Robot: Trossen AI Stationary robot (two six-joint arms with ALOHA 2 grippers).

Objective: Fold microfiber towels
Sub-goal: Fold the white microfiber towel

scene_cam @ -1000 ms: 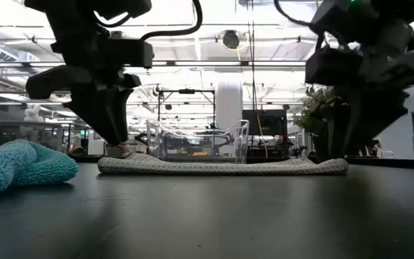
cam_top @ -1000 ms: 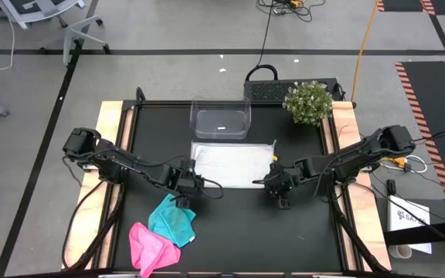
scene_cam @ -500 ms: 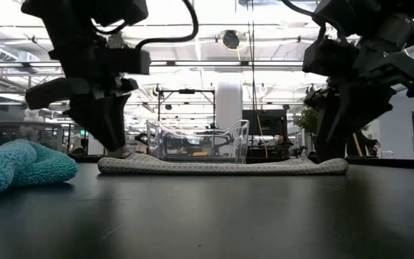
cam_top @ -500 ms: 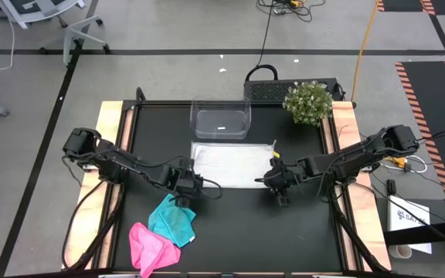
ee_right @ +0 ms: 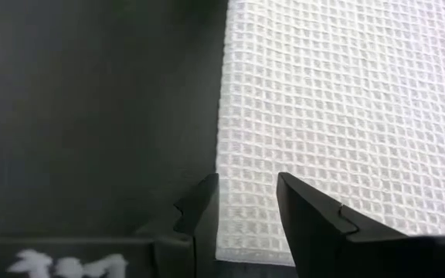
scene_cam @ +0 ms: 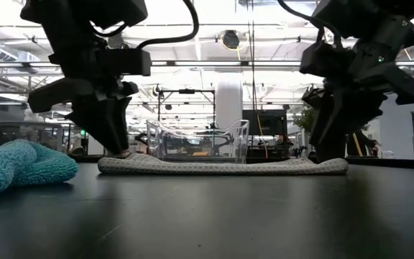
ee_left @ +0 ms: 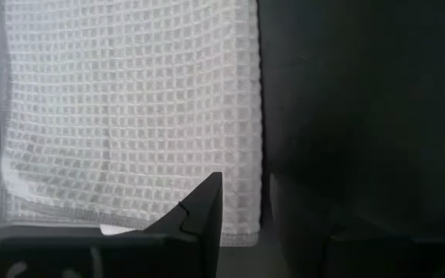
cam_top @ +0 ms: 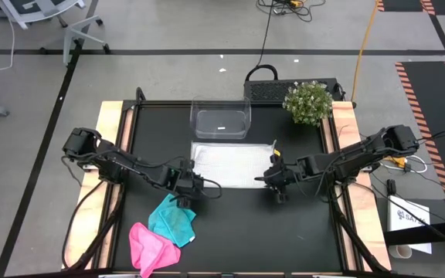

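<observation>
The pale grey-white towel (cam_top: 232,164) lies flat and spread out in the middle of the black surface (cam_top: 238,224), just in front of the clear plastic tub (cam_top: 220,118). Its waffle weave shows plainly in both wrist views (ee_left: 130,108) (ee_right: 315,108).

The left pincer (cam_top: 186,185) sits low at the towel's near left corner. In the left wrist view its fingers (ee_left: 203,216) stand slightly apart, one over the cloth's edge and the other over bare surface, with nothing held between them. The right pincer (cam_top: 276,181) sits at the towel's near right corner. Its fingers (ee_right: 207,212) are likewise a little apart, straddling the cloth's side edge, gripping nothing. In the low view both pincers (scene_cam: 113,137) (scene_cam: 329,144) come down to the ends of the flat cloth (scene_cam: 221,166).

The teal towel (cam_top: 173,218) lies crumpled near the front left of the surface, just below the left pincer, and shows as a soft heap in the low view (scene_cam: 20,165). The bright pink towel (cam_top: 147,245) lies bunched beside it, touching it, at the front edge. A small potted plant (cam_top: 308,102) stands at the far right corner.
</observation>
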